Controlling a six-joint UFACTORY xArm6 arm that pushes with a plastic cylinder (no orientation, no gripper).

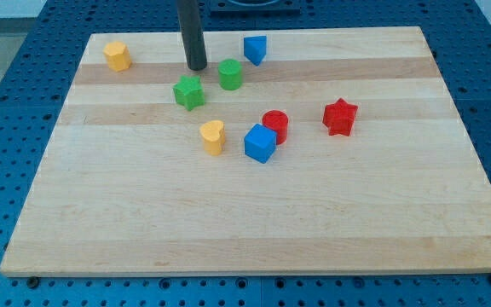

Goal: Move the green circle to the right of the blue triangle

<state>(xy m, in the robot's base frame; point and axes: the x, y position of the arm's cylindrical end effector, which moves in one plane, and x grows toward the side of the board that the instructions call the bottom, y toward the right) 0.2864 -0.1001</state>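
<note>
Since there's no hand here, nothing opens or grips; my tip (197, 66) sits just left of the green circle (230, 74), above the green star (189, 92). The circle's below-left of the blue triangle (256, 49). Looks like the approach stage: next push should probably go rightward, passing under the triangle.

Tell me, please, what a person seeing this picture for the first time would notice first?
The eye goes first to the dark rod coming down from the view's top, with my tip resting on the pale wooden board, just to the left of the green circle block and above the green star block. Next comes the bright cluster at the centre: a red cylinder touching a blue cube, with a red star block standing apart to the right.
</note>
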